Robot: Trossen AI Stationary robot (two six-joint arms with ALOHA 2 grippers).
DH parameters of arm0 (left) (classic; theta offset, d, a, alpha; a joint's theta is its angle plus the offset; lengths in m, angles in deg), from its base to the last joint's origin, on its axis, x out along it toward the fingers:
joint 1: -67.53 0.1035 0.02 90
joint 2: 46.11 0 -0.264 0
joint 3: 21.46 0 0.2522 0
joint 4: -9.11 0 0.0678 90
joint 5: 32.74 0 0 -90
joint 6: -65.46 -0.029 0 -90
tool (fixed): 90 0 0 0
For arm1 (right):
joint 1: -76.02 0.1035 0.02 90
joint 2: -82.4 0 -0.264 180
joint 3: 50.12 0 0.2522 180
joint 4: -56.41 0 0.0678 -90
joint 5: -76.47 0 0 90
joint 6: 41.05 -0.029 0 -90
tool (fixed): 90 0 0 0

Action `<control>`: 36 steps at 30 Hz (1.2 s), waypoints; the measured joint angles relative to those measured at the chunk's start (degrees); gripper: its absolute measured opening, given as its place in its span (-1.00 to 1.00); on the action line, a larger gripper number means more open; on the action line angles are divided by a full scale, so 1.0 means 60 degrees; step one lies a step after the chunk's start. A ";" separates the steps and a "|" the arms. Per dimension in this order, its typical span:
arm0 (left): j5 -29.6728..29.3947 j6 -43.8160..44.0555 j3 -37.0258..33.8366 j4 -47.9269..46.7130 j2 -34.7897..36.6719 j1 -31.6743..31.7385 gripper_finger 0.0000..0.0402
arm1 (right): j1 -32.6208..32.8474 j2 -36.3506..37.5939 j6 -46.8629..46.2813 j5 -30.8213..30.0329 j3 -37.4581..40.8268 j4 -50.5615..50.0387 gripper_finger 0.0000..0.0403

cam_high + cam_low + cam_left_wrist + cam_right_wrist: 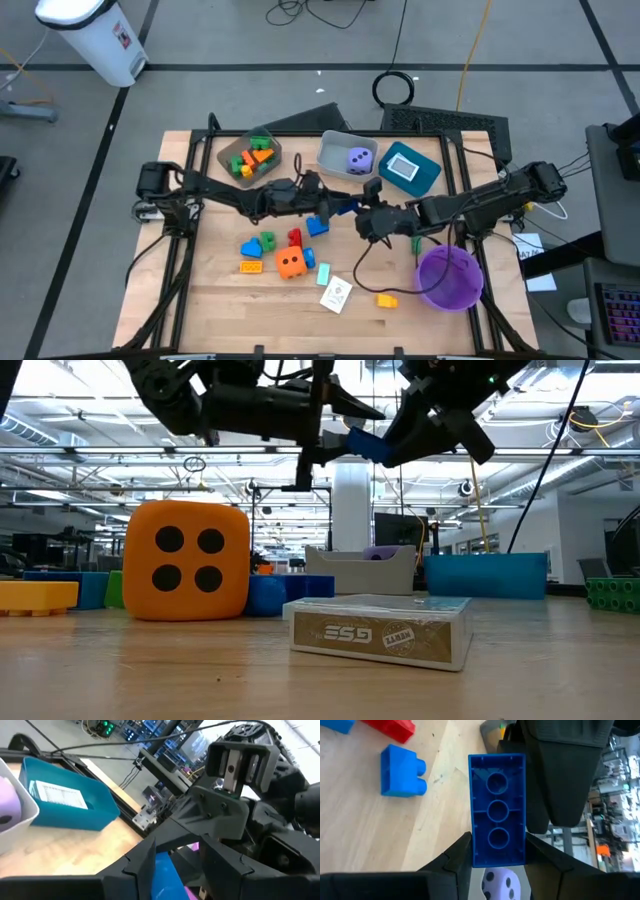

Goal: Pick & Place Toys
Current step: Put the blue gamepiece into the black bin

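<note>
While both arms meet above the middle of the table (210,300), a long blue block (497,810) is held in the air between them. The right tool (497,851) is pinched on one end of this block, hollow underside showing. The left tool (176,851) is set around the other end of the same block; whether its fingers press on it cannot be told. Below on the table lie a small blue block (402,772) and a red block (395,727). An orange die (291,263) and a card box (336,294) are seen nearer the front edge. A purple die (359,159) rests in the grey bin (330,155), beside the teal bin (425,175).
</note>
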 joint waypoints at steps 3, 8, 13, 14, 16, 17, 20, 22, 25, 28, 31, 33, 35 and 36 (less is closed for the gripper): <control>-0.0008 -0.0010 0.0041 -0.0024 -0.0013 0.0007 -0.22 | 0.0009 -0.0010 0.0009 -0.0529 0.0009 0.0037 -0.32; 0.0034 -0.0031 0.0052 -0.0139 -0.0002 0.0000 -0.22 | 0.0074 0.0041 0.0011 -0.0672 0.0009 0.0093 -0.32; 0.0126 -0.0290 0.0052 -0.0273 -0.0002 0.0055 -0.22 | 0.0199 0.0041 -0.0006 -0.0778 0.0009 0.0108 -0.32; 0.0106 -0.0295 0.0052 -0.0283 -0.0002 0.0058 -0.22 | 0.0203 0.0041 -0.0009 -0.0884 0.0009 0.0125 -0.32; 0.0101 -0.0319 0.0052 -0.0284 -0.0002 0.0099 -0.22 | 0.0248 0.0041 0.0005 -0.1179 0.0009 0.0135 -0.32; 0.0106 -0.0322 0.0052 -0.0300 -0.0002 0.0143 -0.22 | 0.0287 0.0041 0.0005 -0.1353 0.0009 0.0123 -0.32; 0.0161 -0.0306 0.0034 -0.0454 -0.0014 0.0178 -0.22 | 0.0315 0.0058 0.0016 -0.1686 0.0006 0.0135 -0.32; 0.0193 -0.0297 0.0030 -0.0550 -0.0042 0.0168 -0.22 | 0.0315 0.0070 0.0039 -0.1757 0.0006 0.0153 -0.32; 0.0192 -0.0297 0.0030 -0.0599 -0.0035 0.0171 -0.22 | 0.0315 0.0070 0.0049 -0.1907 0.0006 0.0171 -0.32; 0.0175 -0.0336 0.0030 -0.0650 -0.0035 0.0171 -0.22 | 0.0315 0.0070 0.0109 -0.1796 0.0006 0.0242 -0.32; 0.0172 -0.0448 0.0030 -0.0645 -0.0035 0.0171 -0.22 | 0.0315 0.0070 0.0190 -0.1743 0.0006 0.0244 -0.32; 0.0148 -0.0552 0.0030 -0.0630 -0.0035 0.0175 -0.22 | 0.0315 0.0070 0.0157 -0.1716 0.0006 0.0233 -0.32; 0.0134 -0.0568 0.0030 -0.0627 -0.0029 0.0178 -0.22 | 0.0315 0.0070 0.0110 -0.1702 0.0006 0.0233 -0.32; 0.0134 -0.0571 0.0030 -0.0627 -0.0028 0.0178 -0.23 | 0.0315 0.0070 0.0080 -0.1649 0.0006 0.0231 -0.32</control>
